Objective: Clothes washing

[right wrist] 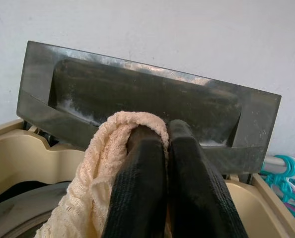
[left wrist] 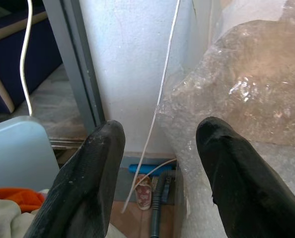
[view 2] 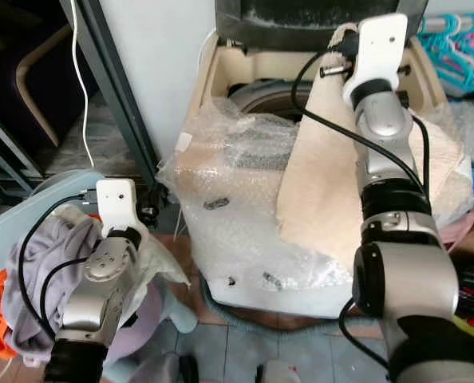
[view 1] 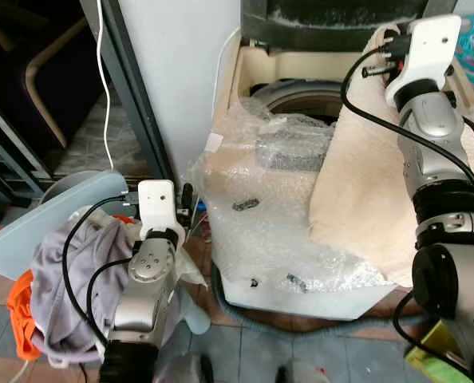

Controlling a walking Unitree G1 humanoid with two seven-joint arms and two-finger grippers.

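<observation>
right gripper (right wrist: pixel 165 148) sits upper right of the head views, fingers pinched tight on a cream knit cloth (view 1: pixel 357 183). the cloth hangs from the grip down over the front right of the washing machine (view 1: pixel 301 299), draped on its rim and side. wrist view shows the cloth bunched over the left-hand finger, w/ the machine's dark raised lid (right wrist: pixel 147 99) right behind and the drum opening (view 1: pixel 301 100) below.

left gripper (left wrist: pixel 160 178) is lower left, fingers spread apart w/ nothing between them, held just above a pile of laundry (view 1: pixel 77 279): grey garment on top, orange one (view 1: pixel 21 315) peeking at the pile's left edge. pile sits by a pale blue lid-like panel (view 1: pixel 29 231).

around: bubble wrap (view 1: pixel 261 207) covers the machine's front and top left corner, crumpled, spilling toward the left gripper. white wall panel (view 1: pixel 181 72) and a dark metal post (view 1: pixel 129 88) stand between pile and machine, centre-left. a thin white cable (view 1: pixel 105 88) hangs upper left. teal hangers (view 2: pixel 452 40) far upper right. left wrist view: blue item (left wrist: pixel 147 169) and hoses low at the wall foot, beside the wrap. tiled floor (view 1: pixel 245 343) along the bottom.
</observation>
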